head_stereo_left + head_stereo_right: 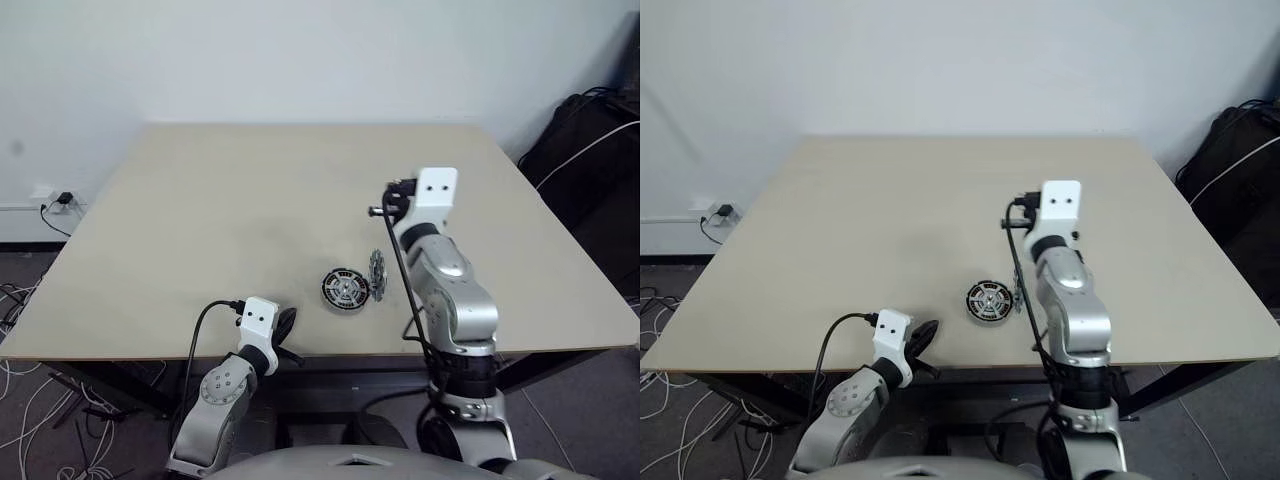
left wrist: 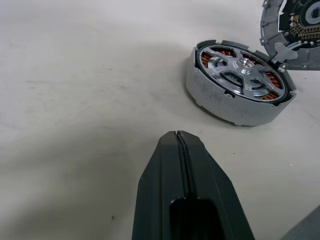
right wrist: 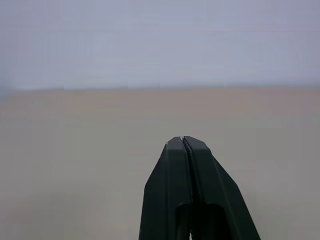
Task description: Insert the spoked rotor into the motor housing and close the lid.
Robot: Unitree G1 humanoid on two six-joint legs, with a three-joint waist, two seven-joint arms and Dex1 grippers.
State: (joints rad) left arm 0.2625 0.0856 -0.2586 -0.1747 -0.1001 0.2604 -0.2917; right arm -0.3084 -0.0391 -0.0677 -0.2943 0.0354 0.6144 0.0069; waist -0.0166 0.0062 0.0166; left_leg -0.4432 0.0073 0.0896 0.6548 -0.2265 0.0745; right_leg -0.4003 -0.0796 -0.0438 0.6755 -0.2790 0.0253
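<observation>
Right pincer clenched on nothing, raised above the surface and pointing level toward the far wall. Left pincer likewise clenched and empty, low at the near edge, aimed at the motor housing. The housing lies flat, axis upright, with the spoked rotor seated inside over copper windings. The lid stands on edge, touching the housing's right side. No legible markings seen. Nothing obstructs either part.
</observation>
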